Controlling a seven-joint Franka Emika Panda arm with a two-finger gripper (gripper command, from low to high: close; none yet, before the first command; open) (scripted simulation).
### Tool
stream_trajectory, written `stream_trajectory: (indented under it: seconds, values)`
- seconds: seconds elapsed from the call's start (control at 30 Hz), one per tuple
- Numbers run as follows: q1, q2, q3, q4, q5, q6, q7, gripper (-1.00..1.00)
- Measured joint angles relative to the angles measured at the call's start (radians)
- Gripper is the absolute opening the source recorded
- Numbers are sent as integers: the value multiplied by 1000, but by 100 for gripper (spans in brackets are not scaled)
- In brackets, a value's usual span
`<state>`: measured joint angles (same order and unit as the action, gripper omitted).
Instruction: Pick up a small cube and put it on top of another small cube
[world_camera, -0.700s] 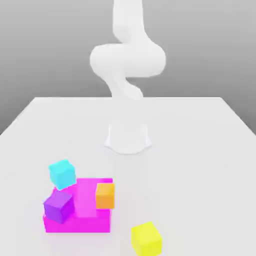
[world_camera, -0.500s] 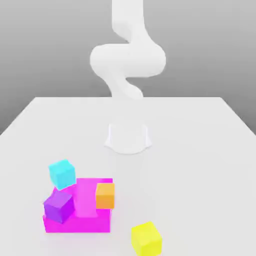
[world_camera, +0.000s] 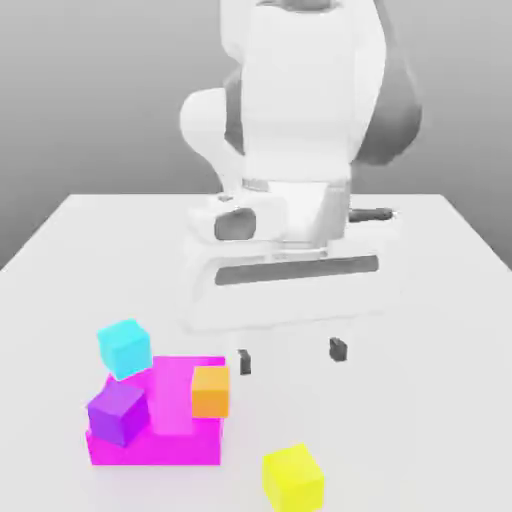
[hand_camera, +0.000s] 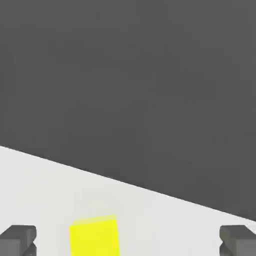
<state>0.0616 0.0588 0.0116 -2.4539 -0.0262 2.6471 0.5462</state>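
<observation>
We are watching the jaws (world_camera: 292, 356) standing wide apart with nothing between them, hanging above the surface (world_camera: 400, 420) in the exterior view. The yellow cube (world_camera: 293, 479) is sitting on the surface below the jaws and nearer that view's camera; in the hand view it is lying between the two fingertips as we look past them, closer to one than to the other. We are judging this to be the approach before the pick: nothing is being gripped, and no stack is being made with the yellow cube. The next move is calling for the jaws to be shifting over the yellow cube, centring on it, turning to match its sides, then lowering around it before closing. If we are lowering off centre, one finger could be landing on the cube or shoving it aside. Off toward the exterior view's left of the jaws, the magenta block (world_camera: 172, 390) is lying low, with the orange cube (world_camera: 210, 392) and the purple cube (world_camera: 119, 413) overlapping it in view, and the cyan cube (world_camera: 125, 348) showing by its far corner; whether each is resting on it or beside it, we cannot tell. We are seeing no container here, so nothing is being held in one.
</observation>
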Motion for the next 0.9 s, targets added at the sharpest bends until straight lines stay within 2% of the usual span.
stream_trajectory:
  seconds: [0.13,0.3,0.33,0.57,0.73,0.9]
  values:
    - [-3,145,14,-25,8,60,-50,0]
    - [2,326,10,-2,-1,195,-54,0]
    - [3,350,9,2,-2,214,-53,-100]
    - [2,350,10,2,-5,213,-51,-100]
    - [-6,193,18,-29,6,86,-58,-100]
    - [-46,13,-27,-113,-14,-9,19,-100]
